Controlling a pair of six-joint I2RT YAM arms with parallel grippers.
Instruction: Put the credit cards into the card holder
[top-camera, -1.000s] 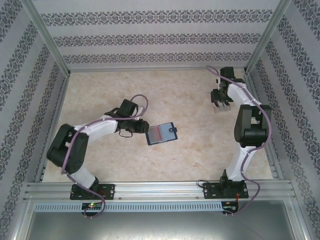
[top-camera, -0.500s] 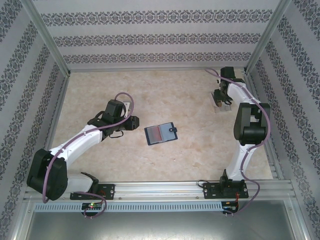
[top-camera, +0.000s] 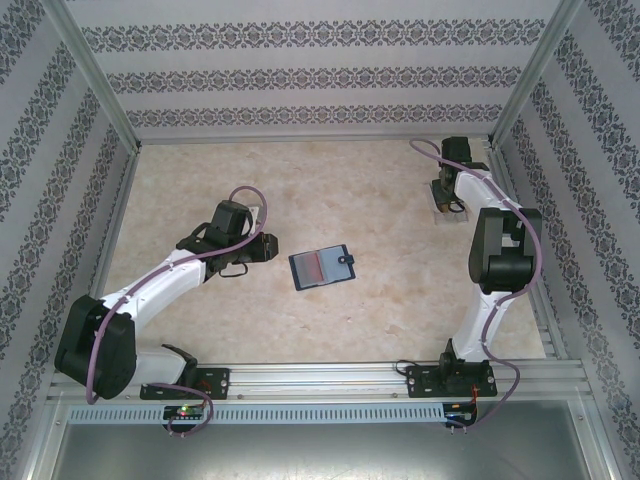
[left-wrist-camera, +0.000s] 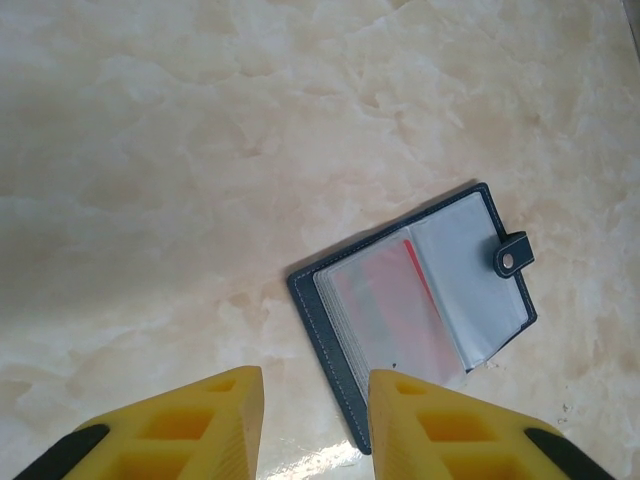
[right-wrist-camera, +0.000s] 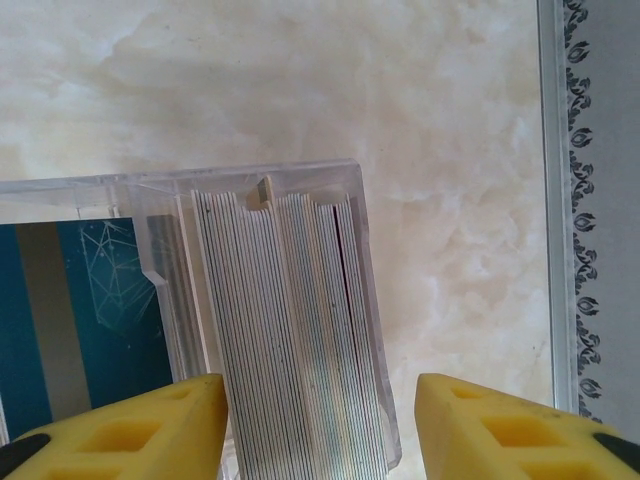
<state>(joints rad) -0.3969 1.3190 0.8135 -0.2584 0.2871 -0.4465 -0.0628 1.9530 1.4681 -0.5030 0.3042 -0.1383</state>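
The card holder (top-camera: 322, 267) lies open and flat mid-table, dark navy with a snap tab. In the left wrist view the card holder (left-wrist-camera: 415, 300) shows clear sleeves with a red card (left-wrist-camera: 395, 300) inside one. My left gripper (top-camera: 266, 248) sits just left of it. Seen from the left wrist, the left gripper (left-wrist-camera: 315, 415) is open, with only table between its yellow fingers. My right gripper (right-wrist-camera: 320, 425) is open and straddles a stack of credit cards (right-wrist-camera: 290, 330) standing on edge in a clear case (right-wrist-camera: 365, 260). Its left finger is against the stack and its right finger stands apart.
A dark blue card (right-wrist-camera: 60, 320) lies flat in the clear case's left compartment. The clear case (top-camera: 438, 211) sits at the back right, near the metal frame rail (right-wrist-camera: 557, 200) and patterned wall. Bare marble tabletop (top-camera: 330, 190) lies between the arms.
My left gripper has risen from beside the card holder and drawn back to the left; the holder now rests flat. My right gripper's jaws have narrowed over the card stack.
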